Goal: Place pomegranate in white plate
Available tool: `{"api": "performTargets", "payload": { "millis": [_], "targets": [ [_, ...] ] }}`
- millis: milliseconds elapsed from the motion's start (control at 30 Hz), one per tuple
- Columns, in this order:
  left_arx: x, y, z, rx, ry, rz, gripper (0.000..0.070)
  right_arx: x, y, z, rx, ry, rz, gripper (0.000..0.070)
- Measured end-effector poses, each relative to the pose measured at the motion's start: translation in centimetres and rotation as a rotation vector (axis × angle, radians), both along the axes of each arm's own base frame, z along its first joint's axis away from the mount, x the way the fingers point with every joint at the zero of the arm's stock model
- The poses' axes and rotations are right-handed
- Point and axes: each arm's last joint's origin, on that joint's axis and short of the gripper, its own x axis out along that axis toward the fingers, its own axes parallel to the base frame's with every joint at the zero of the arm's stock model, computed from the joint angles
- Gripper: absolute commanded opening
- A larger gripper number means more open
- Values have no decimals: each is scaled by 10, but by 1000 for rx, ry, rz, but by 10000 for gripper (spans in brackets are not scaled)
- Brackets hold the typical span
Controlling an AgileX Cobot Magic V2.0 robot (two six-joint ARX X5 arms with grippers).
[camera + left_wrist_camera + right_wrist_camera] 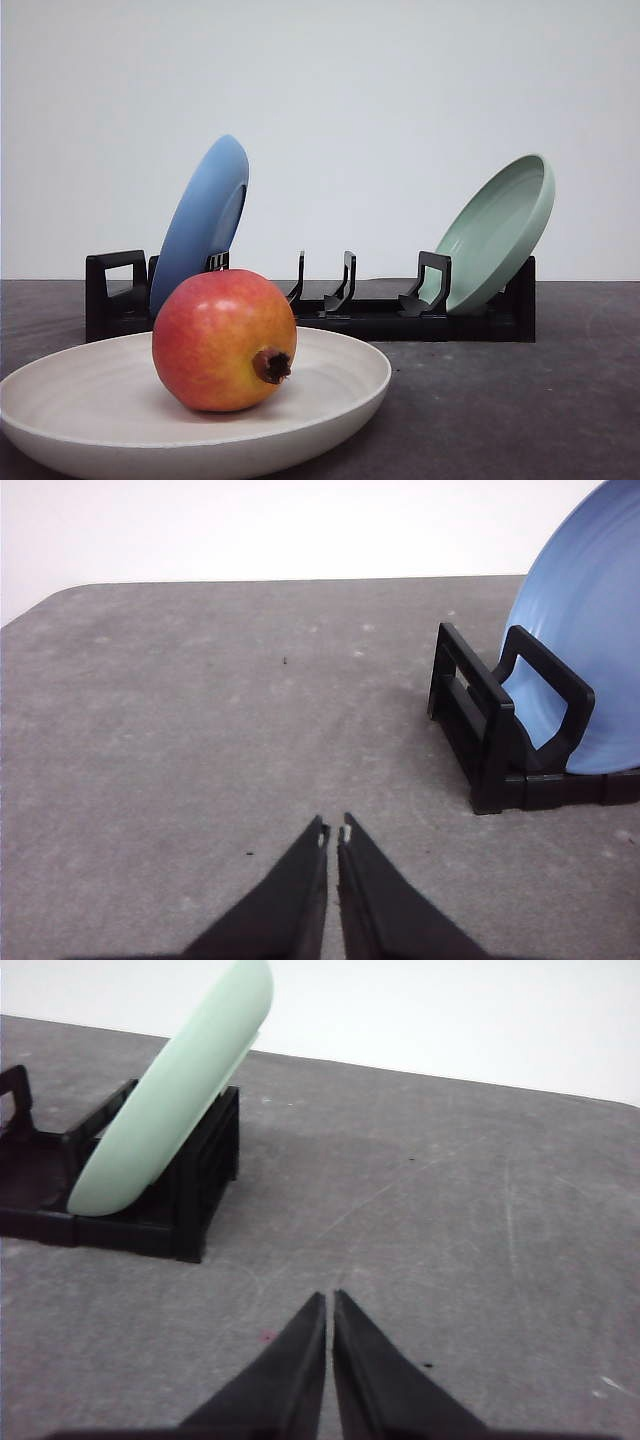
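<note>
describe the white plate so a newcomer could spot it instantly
Start at the black dish rack across the back of the dark table; the white plate lies flat in front of its left half. Unlike the blue plate and green plate propped in the rack, it holds the pomegranate.

Counter [560,400]: dark grey, matte, faintly mottled and lightly scratched. Resting directly on it — the white plate [80,400] at near left, and a black dish rack [380,318] farther back, spanning left to right. The rack sits flat; the plate stands just in front of it, apart from it.
</note>
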Motion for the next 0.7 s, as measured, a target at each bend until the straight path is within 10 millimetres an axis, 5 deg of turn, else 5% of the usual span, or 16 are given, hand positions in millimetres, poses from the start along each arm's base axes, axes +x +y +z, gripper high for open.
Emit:
{"api": "performTargets", "payload": {
  "millis": [700],
  "targets": [
    [0, 0, 0, 0, 0, 0, 0, 1, -12, 0, 50, -4, -139, 8]
  ]
}}
